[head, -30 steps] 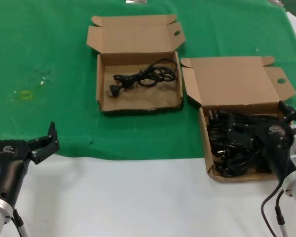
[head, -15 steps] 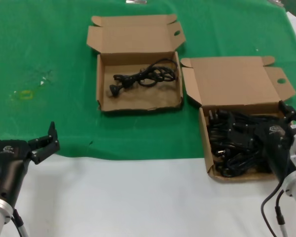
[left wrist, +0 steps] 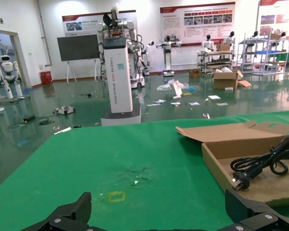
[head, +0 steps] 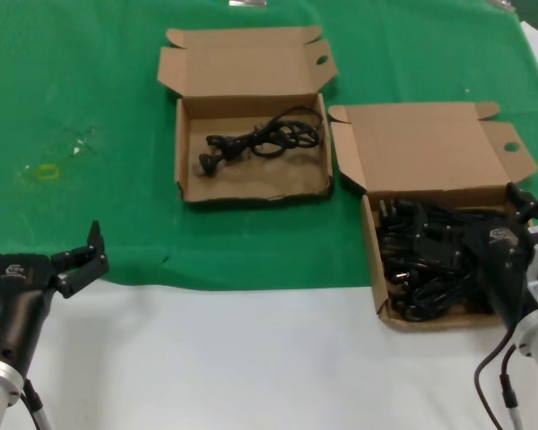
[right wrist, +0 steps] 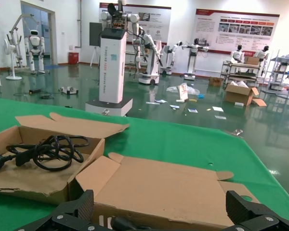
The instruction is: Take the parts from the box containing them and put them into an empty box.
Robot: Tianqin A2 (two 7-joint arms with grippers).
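Starting at the left: left gripper point(head: 40, 237) parked in the air near the table edge, spread wide, holding nothing. Next, the wide box point(head: 251, 182) on the green cloth, with one cord point(head: 260, 139) lying inside. Farther right, the full box point(head: 374, 269), piled with tangled parts point(head: 421, 255). Right gripper point(right wrist: 159, 214) low over that pile, spread wide, seemingly gripping nothing, though black on black hides much. Could hook two tangled cords together, drag the light box, or drop a loop outside.
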